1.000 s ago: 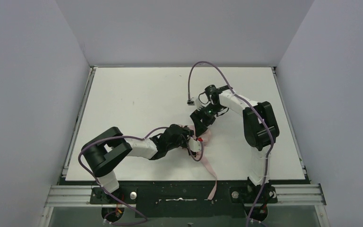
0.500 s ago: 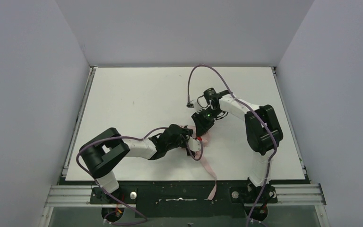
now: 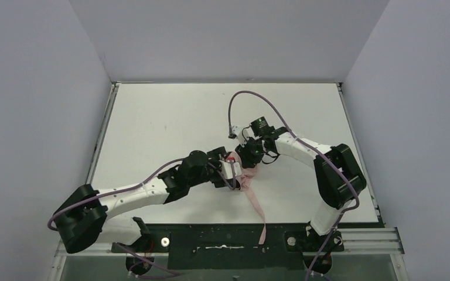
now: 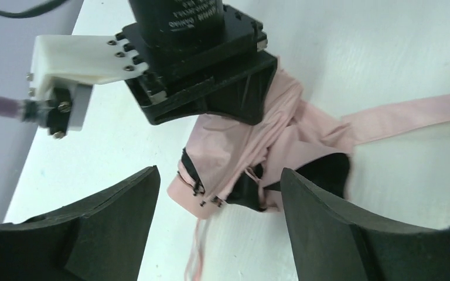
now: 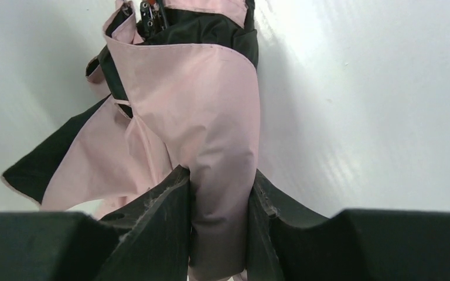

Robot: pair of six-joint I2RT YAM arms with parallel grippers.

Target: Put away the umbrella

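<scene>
The pale pink umbrella (image 3: 248,177) lies folded and crumpled on the white table (image 3: 152,117), black ribs showing at its end. Its long pink strap (image 3: 260,213) trails over the table's front edge. My right gripper (image 5: 220,196) is shut on a fold of the umbrella's (image 5: 202,111) pink fabric, pinched between both fingers. My left gripper (image 4: 218,175) is open, its fingers standing either side of the umbrella's (image 4: 252,146) ribbed end without touching it. In the top view, the left gripper (image 3: 233,174) and right gripper (image 3: 246,160) meet over the umbrella.
The right arm's black wrist (image 4: 202,70) hangs close above the umbrella in the left wrist view. Grey walls (image 3: 47,117) enclose the table on three sides. A purple cable (image 3: 252,96) loops above the right arm.
My right gripper has shut on the umbrella's fabric. My left gripper has opened and let go, and the left arm has lifted higher above the table.
</scene>
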